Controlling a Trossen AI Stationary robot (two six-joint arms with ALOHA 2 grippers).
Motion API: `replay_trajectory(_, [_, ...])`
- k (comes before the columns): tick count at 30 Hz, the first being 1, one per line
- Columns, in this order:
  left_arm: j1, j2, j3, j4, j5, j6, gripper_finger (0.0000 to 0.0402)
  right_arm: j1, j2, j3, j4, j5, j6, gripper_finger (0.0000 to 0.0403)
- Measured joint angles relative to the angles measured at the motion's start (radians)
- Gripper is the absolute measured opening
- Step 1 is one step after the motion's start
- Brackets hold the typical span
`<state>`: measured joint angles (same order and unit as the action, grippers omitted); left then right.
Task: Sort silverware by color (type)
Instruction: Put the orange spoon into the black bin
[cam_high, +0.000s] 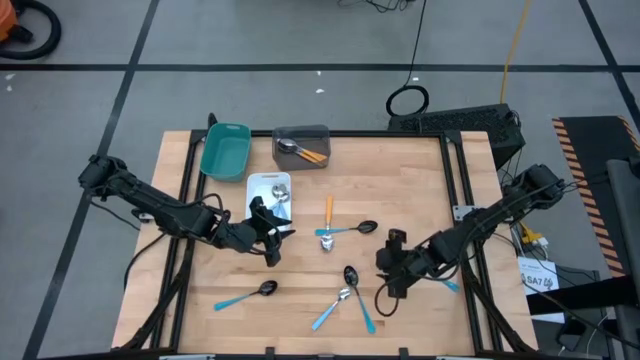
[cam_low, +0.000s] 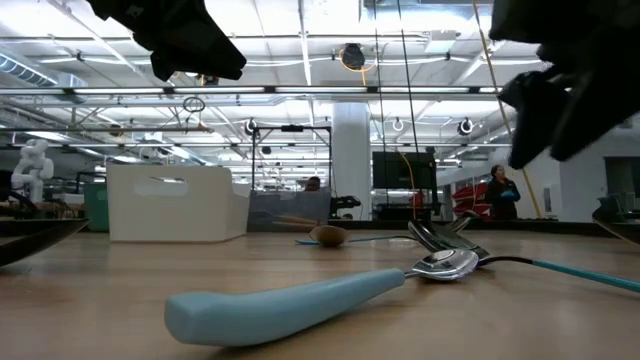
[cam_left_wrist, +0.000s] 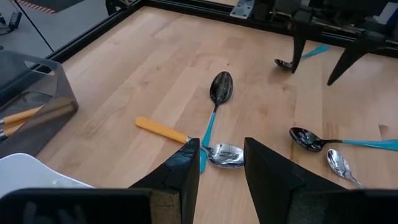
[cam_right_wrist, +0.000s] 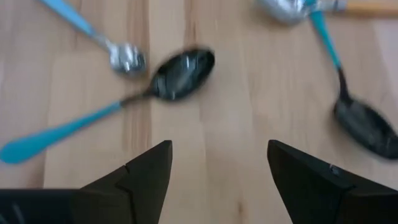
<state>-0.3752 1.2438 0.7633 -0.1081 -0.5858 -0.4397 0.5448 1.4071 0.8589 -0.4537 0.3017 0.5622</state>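
I held the left gripper (cam_high: 271, 236) apart beside the white tray (cam_high: 268, 182) and the right gripper (cam_high: 392, 272) apart above loose spoons (cam_high: 345, 285) scattered mid-surface, ready to pick.

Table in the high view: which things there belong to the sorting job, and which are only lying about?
Job: loose spoons, such as the orange-handled spoon and blue-handled spoon; teal tray, grey tray, white tray.
Lying about: nothing.
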Motion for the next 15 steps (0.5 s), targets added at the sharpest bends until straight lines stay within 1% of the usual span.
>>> replay_trajectory(2, [0.000,0.000,0.000,0.000,0.000,0.000,0.0125,0.006,0.000,0.000,-0.045,-0.018,0.030,0.0258])
replay_trajectory(11, [0.000,0.000,0.000,-0.001,0.000,-0.001,0.0125,0.031,-0.006,0.016,-0.240,-0.019,0.176,0.0258])
replay_trajectory(15, [0.000,0.000,0.000,-0.002,0.000,-0.003,0.0125,0.034,-0.007,0.034,-0.284,-0.015,0.213,0.0258])
